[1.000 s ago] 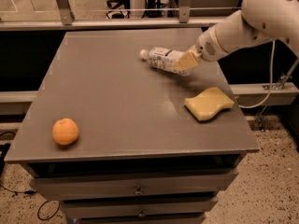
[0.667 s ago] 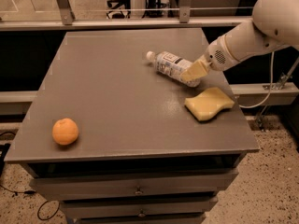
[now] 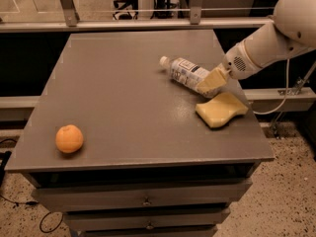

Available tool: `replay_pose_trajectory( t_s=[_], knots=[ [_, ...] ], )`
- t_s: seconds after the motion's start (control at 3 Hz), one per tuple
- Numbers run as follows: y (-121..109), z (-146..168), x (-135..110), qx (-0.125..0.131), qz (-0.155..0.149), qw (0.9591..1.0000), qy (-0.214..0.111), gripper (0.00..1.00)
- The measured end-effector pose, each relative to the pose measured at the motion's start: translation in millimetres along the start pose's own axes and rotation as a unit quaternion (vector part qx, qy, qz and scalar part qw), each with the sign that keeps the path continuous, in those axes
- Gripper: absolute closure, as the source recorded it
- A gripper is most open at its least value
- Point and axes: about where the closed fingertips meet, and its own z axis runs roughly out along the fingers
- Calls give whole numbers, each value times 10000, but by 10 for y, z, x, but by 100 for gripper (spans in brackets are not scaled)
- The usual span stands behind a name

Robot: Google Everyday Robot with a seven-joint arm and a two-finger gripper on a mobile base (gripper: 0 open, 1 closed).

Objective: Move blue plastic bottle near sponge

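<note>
Blue plastic bottle (image 3: 183,71), clear, white-capped, on its side, base at gripper (image 3: 206,86) fingers (image 3: 216,77) beside sponge (image 3: 221,110).

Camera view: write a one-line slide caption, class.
The gripper opens at the blue plastic bottle's base, close beside the sponge; an orange sits far left.

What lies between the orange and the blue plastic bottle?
Only bare table top, in the camera view. The gripper is at the other end of the blue plastic bottle, near the sponge.
</note>
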Motion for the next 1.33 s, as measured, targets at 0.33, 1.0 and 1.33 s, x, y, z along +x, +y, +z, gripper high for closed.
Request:
replay_pose_trajectory(
  t_s=[0.33, 1.0, 1.33],
  knots=[
    [-15, -40, 24, 33, 3, 10000, 89, 33],
    [-28, -92, -3, 80, -43, 9998, 168, 0],
    [-49, -173, -17, 154, -57, 9998, 117, 0]
  ],
)
